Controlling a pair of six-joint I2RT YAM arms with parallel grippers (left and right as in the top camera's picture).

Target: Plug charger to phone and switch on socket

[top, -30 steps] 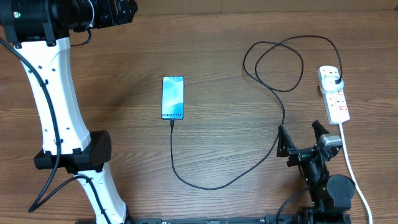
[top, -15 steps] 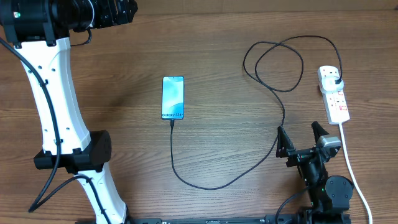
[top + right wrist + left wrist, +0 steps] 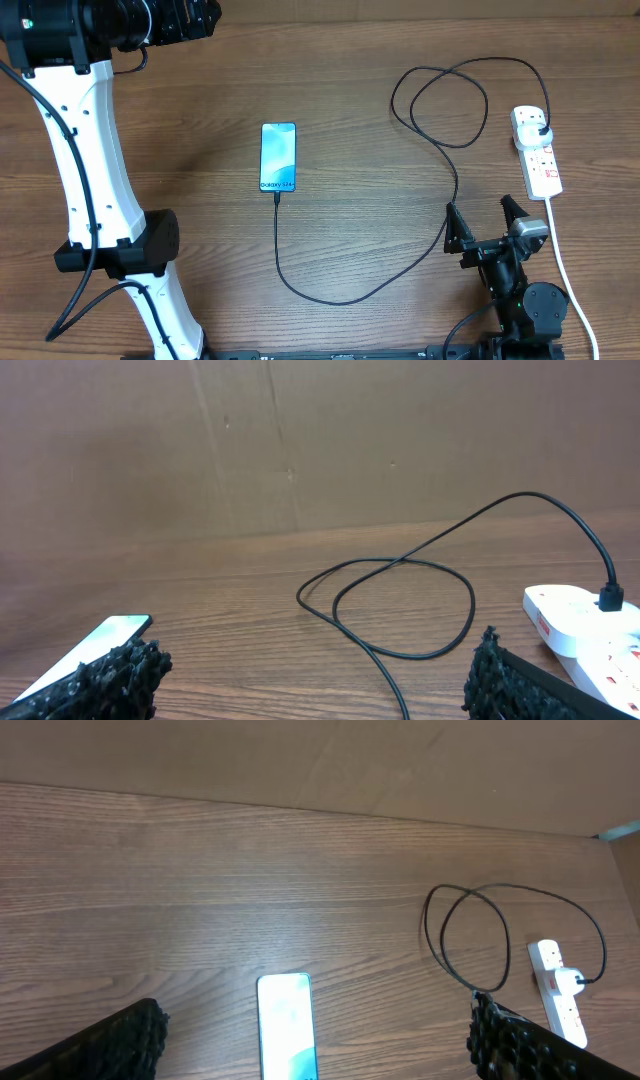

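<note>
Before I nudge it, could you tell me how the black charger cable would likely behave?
The charger looks floppy: it lies in loose loops, so a push would probably bend it locally. Its tip meets the phone, so a tug might drag that slim phone along.

The table (image 3: 200,100) I'm working over reads as brown wood grain, matt and smooth. The right gripper (image 3: 310,690) has black fingers (image 3: 110,675) with a coarse, knobbled surface. To that gripper's right, the socket (image 3: 578,612) is glossy white plastic. Ahead of it, the charger (image 3: 276,235) has a matt black sheath. To its left, the phone (image 3: 95,640) shows a glossy face. The wall (image 3: 300,440) beyond looks like matt brown cardboard.
</note>
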